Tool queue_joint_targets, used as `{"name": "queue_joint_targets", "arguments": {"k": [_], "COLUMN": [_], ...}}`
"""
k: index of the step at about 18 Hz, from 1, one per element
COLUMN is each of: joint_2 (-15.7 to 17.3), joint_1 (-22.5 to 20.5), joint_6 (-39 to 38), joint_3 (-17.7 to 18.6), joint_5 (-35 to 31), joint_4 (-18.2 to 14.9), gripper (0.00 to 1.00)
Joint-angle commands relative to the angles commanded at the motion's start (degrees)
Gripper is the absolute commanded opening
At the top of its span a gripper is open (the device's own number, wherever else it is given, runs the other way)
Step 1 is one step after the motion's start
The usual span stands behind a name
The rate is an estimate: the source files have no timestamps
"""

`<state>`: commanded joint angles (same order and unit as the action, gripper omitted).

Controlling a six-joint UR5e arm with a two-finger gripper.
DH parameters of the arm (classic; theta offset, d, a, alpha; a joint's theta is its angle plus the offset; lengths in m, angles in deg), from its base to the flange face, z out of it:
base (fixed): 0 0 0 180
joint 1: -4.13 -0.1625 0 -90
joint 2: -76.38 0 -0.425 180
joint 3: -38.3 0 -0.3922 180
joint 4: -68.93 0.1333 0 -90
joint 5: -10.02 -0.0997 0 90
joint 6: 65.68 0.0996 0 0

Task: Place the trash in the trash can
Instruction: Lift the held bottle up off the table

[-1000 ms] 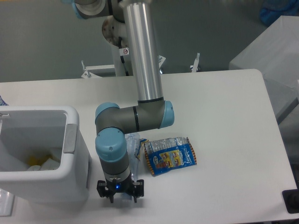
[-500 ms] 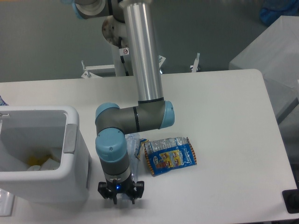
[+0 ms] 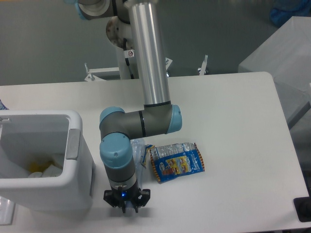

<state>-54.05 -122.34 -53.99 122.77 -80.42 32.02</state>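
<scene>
Hand (image 3: 126,203) hung low over the bench (image 3: 233,121), seemingly pinching the bottle (image 3: 139,151)'s near end; wrapper (image 3: 177,161) lay just right, bin (image 3: 73,189) left, ready for drop.

No words, brands or numbers can be read anywhere in the view. The snack wrapper (image 3: 176,162) carries yellow-orange print on its blue-and-silver face, but the lettering is too small and blurred to make out. A small round red-and-white sticker (image 3: 130,53) sits on the robot's base column, shaped like a prohibition sign, and its symbol is also too small to tell.
</scene>
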Motion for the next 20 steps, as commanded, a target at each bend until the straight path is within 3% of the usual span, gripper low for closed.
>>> {"name": "queue_joint_targets", "arguments": {"k": [6,8,11,20], "joint_2": [1.93,4.21,6.14,14.76], "joint_1": [-2.2,-2.99,-4.74,-12.39], "joint_6": [0.79,2.1,2.11,-2.18], "joint_3": [-0.79,-4.03,-7.55,-11.77], "joint_5": [0.53,1.4,6.05,19.94], "joint_4": [0.26,0.35,0.35,0.53], "gripper": [0.37,0.37,0.37,0.37]}}
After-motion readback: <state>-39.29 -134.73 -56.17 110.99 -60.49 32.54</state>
